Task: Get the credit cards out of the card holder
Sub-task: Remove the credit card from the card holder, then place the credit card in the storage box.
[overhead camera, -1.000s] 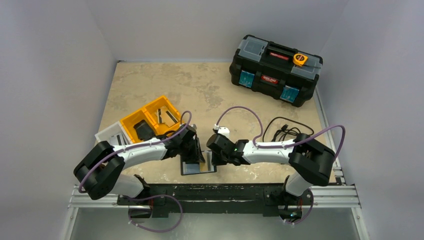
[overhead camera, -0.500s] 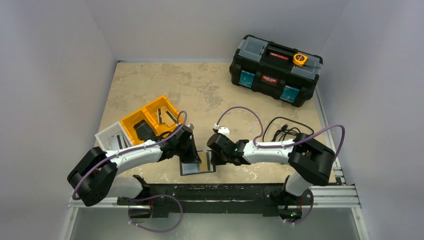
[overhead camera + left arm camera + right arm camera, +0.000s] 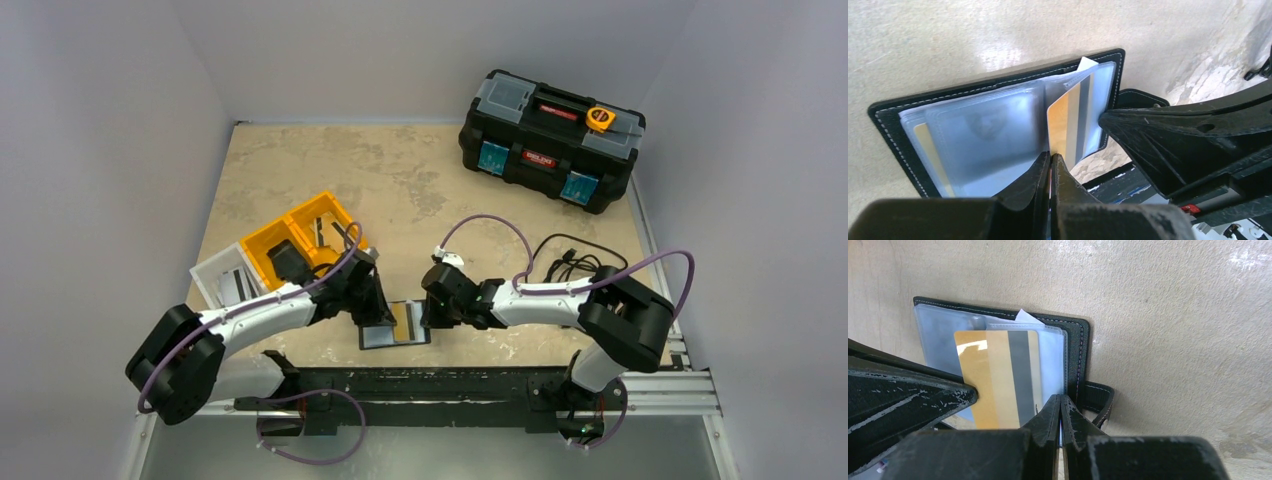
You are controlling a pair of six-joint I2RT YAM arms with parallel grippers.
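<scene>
The card holder [image 3: 378, 338] lies open near the table's front edge, black with white stitching [image 3: 893, 135] and clear grey-blue sleeves. A gold credit card [image 3: 1067, 120] with a grey stripe stands partly out of a right-hand sleeve, and my left gripper [image 3: 1050, 159] is shut on its lower edge. In the right wrist view the same card [image 3: 995, 375] shows flat, with my right gripper [image 3: 1061, 401] shut on the sleeve edge of the holder [image 3: 1075, 355] beside it. Another gold card edge [image 3: 930, 150] sits inside a left sleeve. From above, the left gripper [image 3: 386, 318] and right gripper [image 3: 431, 316] flank the gold card [image 3: 406, 322].
A big black toolbox [image 3: 550, 140] stands at the back right. Orange bins [image 3: 300, 240] and a white bin [image 3: 225, 280] sit left of the holder. A black cable [image 3: 565, 265] lies to the right. The metal mounting rail [image 3: 450, 385] runs along the front edge.
My left gripper has closed on the gold card and drawn left with it, so the card now shows above the holder. The right gripper stays shut and has barely moved.
</scene>
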